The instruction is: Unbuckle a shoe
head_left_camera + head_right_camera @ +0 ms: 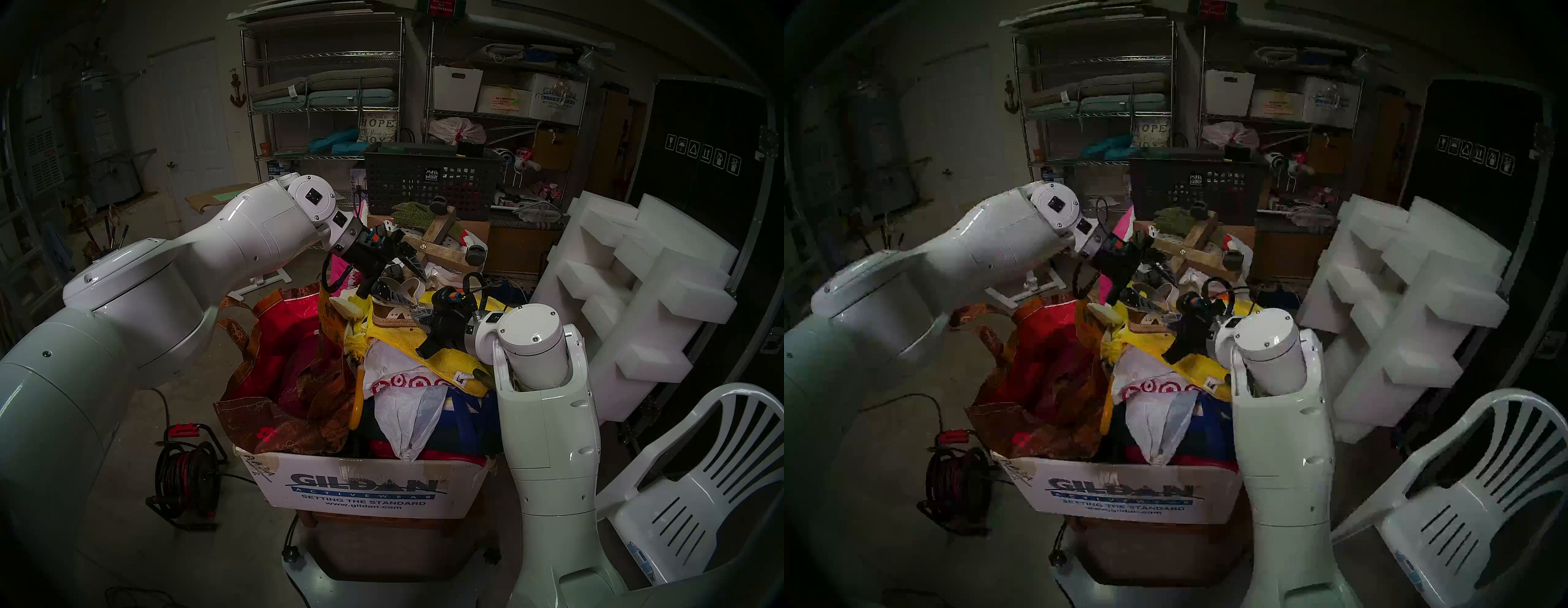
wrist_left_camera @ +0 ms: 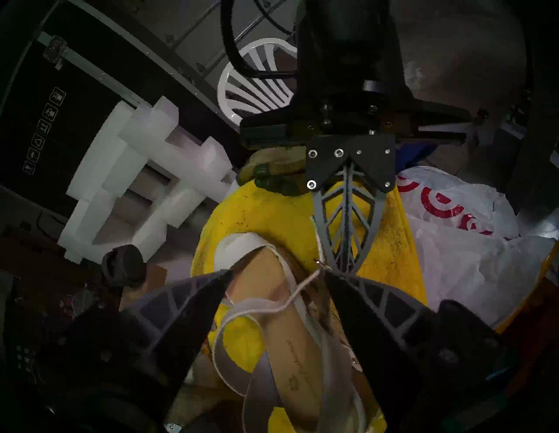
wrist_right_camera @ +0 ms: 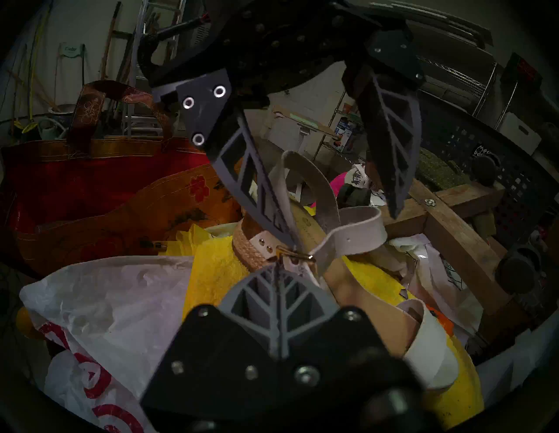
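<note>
The shoe point(image 1: 392, 308) lies just above the centre of the head view, on a yellow towel point(image 1: 441, 354) atop a heaped cardboard box point(image 1: 360, 488). In the right wrist view, the right end effector point(image 3: 279, 264) has its fingers pressed together at lower centre, its tips at the buckle point(image 3: 298, 255); whether they pinch the buckle or the thin strap cannot be told. The left end effector point(image 3: 344, 226) hangs spread wide from the top of that frame, straddling the looped ankle strap point(image 3: 308, 178), holding nothing.
</note>
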